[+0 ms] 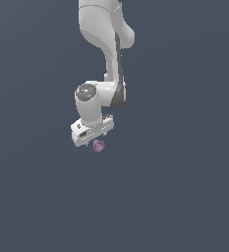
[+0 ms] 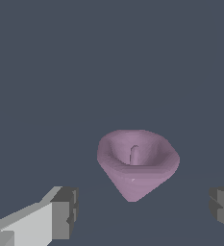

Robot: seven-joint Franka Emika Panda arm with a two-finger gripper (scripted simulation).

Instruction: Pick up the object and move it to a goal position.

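Claw point(image 1: 94, 139) just above pinkish-purple blob point(image 1: 99, 145).

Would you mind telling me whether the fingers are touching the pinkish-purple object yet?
Apart. The wrist view shows bare floor between the object and each of the open fingers.

clearance: I see open floor all round the object point(image 2: 136, 162) | fingers point(image 2: 63, 214) spread wide either side | no obstacles

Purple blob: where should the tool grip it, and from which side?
Grip the blob across its wide upper rim, coming straight down from above. It is cone-like, hollow up and tapering to a point, so lower down the pads would likely slip. The tool is open, its fingers already wider than the rim.
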